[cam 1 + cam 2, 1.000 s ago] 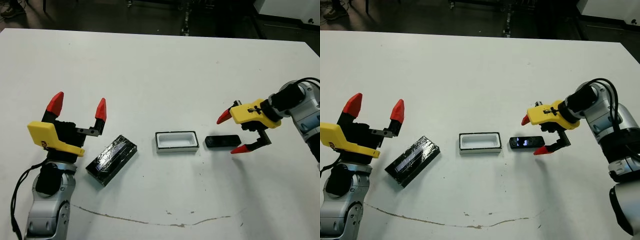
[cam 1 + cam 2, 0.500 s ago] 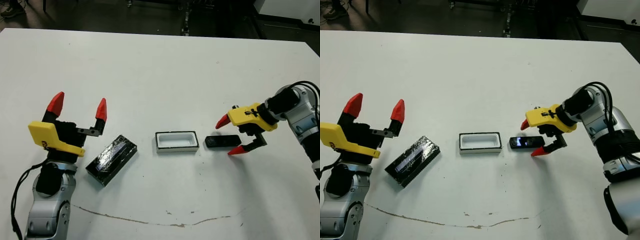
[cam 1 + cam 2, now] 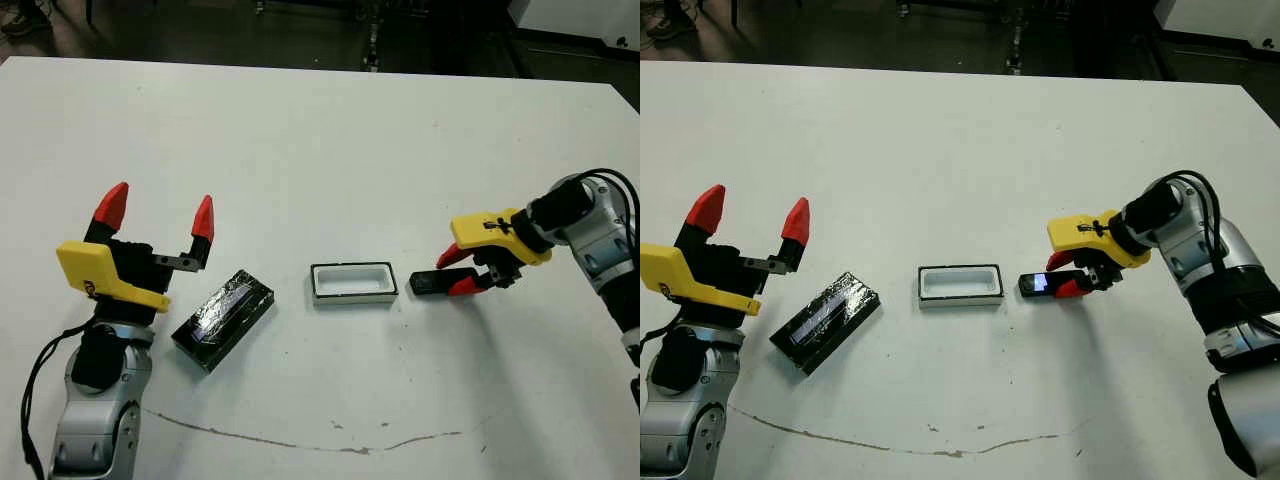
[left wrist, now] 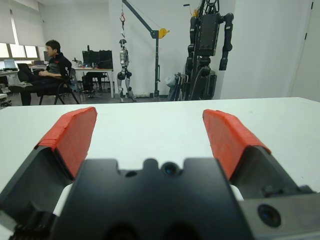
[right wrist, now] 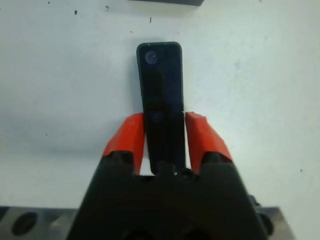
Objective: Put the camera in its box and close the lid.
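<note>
The camera (image 3: 428, 284), a thin matte-black slab, lies flat on the table just right of the box (image 3: 316, 284), a shallow white tray with a dark rim. My right gripper (image 3: 456, 273) is shut on the camera's right end. In the right wrist view its fingers (image 5: 131, 134) press both long sides of the camera (image 5: 160, 75). The lid (image 3: 223, 318), black with a shiny crinkled top, lies at an angle left of the box. My left gripper (image 3: 157, 212) is open and level, left of the lid, holding nothing.
A thin dark scratch (image 3: 300, 441) runs along the table near its front edge. Beyond the table's far edge, the left wrist view shows a seated person (image 4: 50, 70), a crane stand and a hanging robot (image 4: 209, 30).
My right gripper has moved left and down over the camera's right end, and its fingers have gone from wide open to shut on it. The left arm, lid and box are unmoved.
</note>
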Robot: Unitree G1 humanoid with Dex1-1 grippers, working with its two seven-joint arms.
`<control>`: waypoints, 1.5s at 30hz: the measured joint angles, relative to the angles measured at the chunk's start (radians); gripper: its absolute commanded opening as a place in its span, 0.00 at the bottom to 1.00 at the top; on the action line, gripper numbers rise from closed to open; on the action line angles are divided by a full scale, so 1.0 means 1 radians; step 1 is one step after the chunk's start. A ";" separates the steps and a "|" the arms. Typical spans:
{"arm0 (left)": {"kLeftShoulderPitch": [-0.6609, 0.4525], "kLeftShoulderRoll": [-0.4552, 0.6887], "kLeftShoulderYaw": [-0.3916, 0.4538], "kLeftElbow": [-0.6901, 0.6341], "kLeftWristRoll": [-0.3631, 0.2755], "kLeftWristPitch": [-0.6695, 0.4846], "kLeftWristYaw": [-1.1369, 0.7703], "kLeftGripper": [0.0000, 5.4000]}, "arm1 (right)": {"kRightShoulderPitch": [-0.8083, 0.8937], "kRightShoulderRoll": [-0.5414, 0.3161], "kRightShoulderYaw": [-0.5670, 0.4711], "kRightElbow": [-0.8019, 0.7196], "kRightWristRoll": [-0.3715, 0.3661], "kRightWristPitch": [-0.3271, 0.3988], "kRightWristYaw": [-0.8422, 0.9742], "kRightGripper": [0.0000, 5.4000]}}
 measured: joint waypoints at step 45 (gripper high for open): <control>0.003 -0.027 -0.001 -0.018 0.027 0.018 0.051 1.00 | 0.157 0.136 -0.247 -0.487 0.598 0.735 -0.274 0.31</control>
